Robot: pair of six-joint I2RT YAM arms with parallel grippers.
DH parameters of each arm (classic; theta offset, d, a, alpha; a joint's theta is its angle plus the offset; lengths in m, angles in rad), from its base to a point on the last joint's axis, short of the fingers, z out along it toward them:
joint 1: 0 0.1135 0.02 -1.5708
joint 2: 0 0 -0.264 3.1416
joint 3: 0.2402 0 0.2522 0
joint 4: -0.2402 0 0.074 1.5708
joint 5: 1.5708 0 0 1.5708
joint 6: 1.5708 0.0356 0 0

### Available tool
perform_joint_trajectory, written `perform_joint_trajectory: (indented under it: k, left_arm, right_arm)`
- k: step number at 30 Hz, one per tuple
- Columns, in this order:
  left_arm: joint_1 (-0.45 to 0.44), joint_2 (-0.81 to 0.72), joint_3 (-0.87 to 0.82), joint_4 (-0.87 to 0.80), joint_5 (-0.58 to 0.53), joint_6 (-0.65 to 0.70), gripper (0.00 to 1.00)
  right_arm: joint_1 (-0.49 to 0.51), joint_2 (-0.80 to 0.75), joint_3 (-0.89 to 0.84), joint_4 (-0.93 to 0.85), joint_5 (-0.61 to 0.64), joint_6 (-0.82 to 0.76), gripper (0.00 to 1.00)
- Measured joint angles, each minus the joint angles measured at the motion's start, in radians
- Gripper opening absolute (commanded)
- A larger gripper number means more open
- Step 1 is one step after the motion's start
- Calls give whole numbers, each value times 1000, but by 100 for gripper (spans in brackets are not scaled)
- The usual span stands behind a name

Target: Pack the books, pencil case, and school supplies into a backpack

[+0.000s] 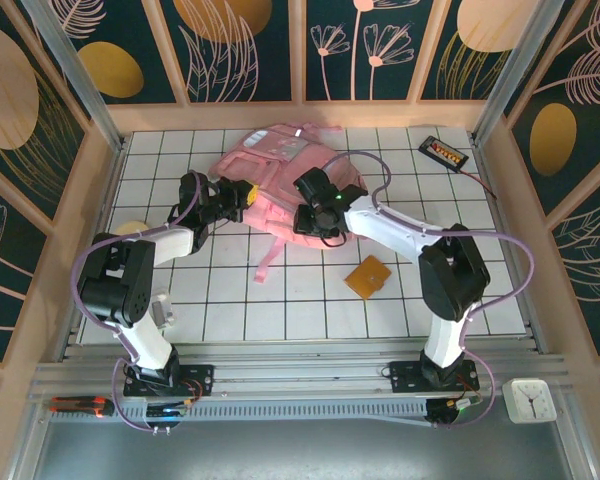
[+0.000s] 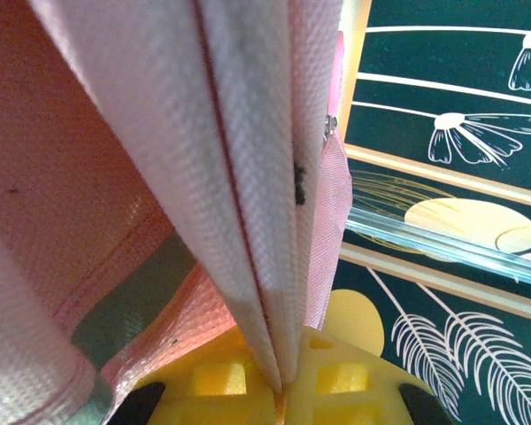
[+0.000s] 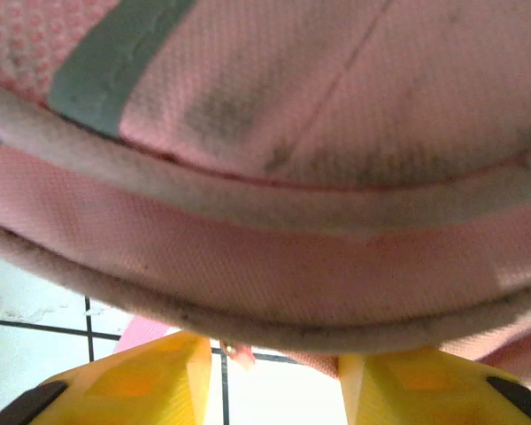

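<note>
Yellow-fingered left tool (image 2: 283, 382): clenched on a fold of the backpack (image 1: 280, 160), cloth pinched flat between the jaws. Right tool (image 3: 279, 365): jaws apart under the piped rim, nothing clamped.

Backpack: pink woven fabric at the far middle of the desk (image 1: 280, 305), strap (image 1: 268, 262) trailing nearward. Judged light, limp and prone to sagging. Best held at piping or seams, not the loose panel.

Pad (image 1: 368, 276): orange, flat, near right, apart from the backpack.

Room: open desk nearward, back wall close behind.

A black gadget (image 1: 443, 151) lies at the table's (image 1: 280, 320) far right corner, a white clock (image 1: 529, 399) off its near edge.
</note>
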Motion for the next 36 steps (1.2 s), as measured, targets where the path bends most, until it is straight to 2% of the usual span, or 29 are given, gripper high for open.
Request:
perform_joint_trajectory:
  k: [14, 23, 25, 31, 36]
  left_arm:
    - [0, -2, -2, 0, -12, 0, 0]
    - [0, -2, -2, -2, -15, 0, 0]
    - [0, -2, -2, -2, -15, 0, 0]
    - [0, -2, -2, -2, -16, 0, 0]
    - [1, -8, -2, -2, -27, 0, 0]
  right_arm:
    - [16, 89, 126, -101, 27, -18, 38]
    - [29, 107, 155, -136, 21, 57, 40]
    - [29, 107, 154, -134, 16, 71, 39]
    - [33, 107, 157, -134, 16, 95, 27]
    - [47, 119, 190, -164, 24, 105, 25]
